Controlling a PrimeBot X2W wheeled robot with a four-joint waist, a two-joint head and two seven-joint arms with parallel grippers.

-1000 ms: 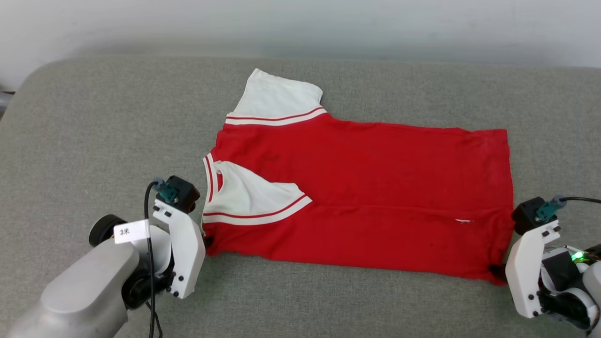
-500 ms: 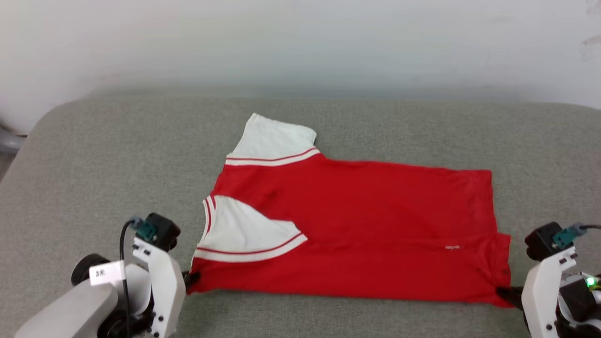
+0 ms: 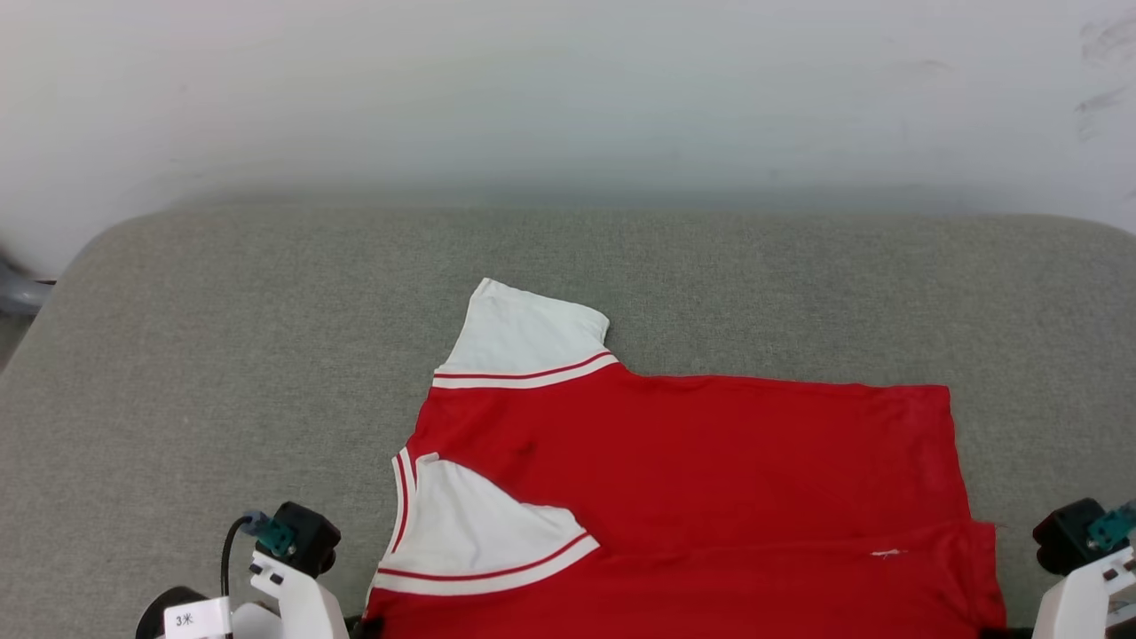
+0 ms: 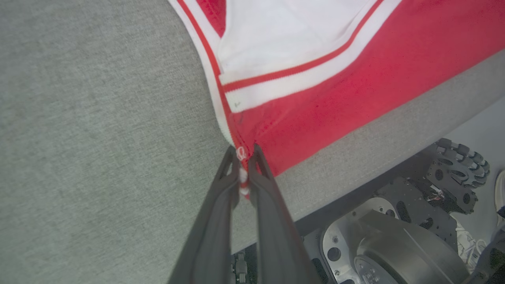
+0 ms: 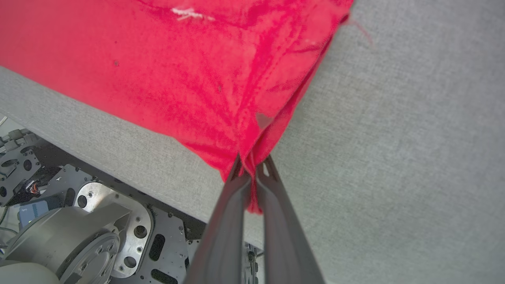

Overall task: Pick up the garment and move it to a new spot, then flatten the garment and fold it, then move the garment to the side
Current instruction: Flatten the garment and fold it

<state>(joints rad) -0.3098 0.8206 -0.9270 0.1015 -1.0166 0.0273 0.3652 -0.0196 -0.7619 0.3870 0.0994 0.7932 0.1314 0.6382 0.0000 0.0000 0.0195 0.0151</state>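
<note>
I see the garment [image 3: 692, 479] lying spread on the grey cushion [image 3: 222, 355], across the lower middle and lower right of the head view. Its red body runs left to right, with one white sleeve pointing up toward the pale wall [image 3: 568, 89] and the other folded over the red cloth at the lower left. In the left wrist view my left gripper [image 4: 241, 152] rises from the bottom centre, its two dark fingers pressed together on the striped trim at the shirt's corner. A bit of red-and-white edge shows between them, and the rest of the shirt fans away to the upper right of that frame. In the right wrist view my right gripper [image 5: 252, 163] pinches a bunched red corner; the cloth gathers into creases at the tips and spreads to the upper left. Both held corners sit near the cushion's front edge, and below that edge I see the robot's metal base [image 5: 98, 228].
</note>
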